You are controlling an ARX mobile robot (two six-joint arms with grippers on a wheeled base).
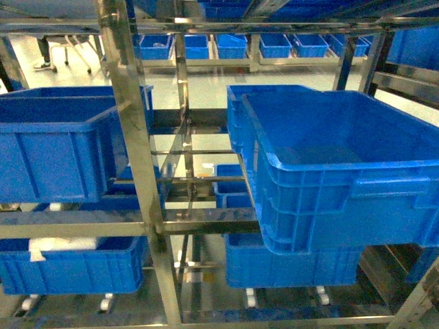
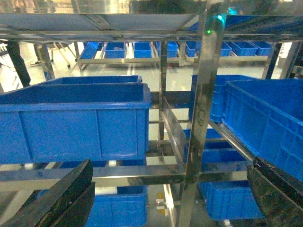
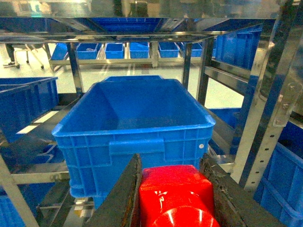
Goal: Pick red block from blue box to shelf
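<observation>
Handling of the red block (image 3: 176, 196) should be easy: it looks like a small, rigid, glossy plastic brick, probably light, but its smooth faces may slip under a weak pinch. The right gripper (image 3: 175, 189) is closed on the block, one dark finger (image 3: 124, 198) against its 9 o'clock face and the other against its 3 o'clock face, with the round stud facing the camera at 6 o'clock. Flat opposite side faces are the proper grip points; the stud is not. The block is thus held in the air in front of the shelf (image 1: 137, 151), facing an open bright blue crate (image 3: 137, 127) that sits on a shelf tier at 12 o'clock from the gripper. Only the right wrist view shows the block and this grasp. The head view shows neither gripper nor block, but it gives the shelf layout: steel posts, rails, and ribbed crates on several tiers, with a large crate (image 1: 343, 171) at 3 o'clock. The left wrist view shows the left gripper (image 2: 165, 198) with its dark fingers (image 2: 61, 198) spread wide apart and holding nothing, pointed at the shelf post. The teal box appears in no view.
</observation>
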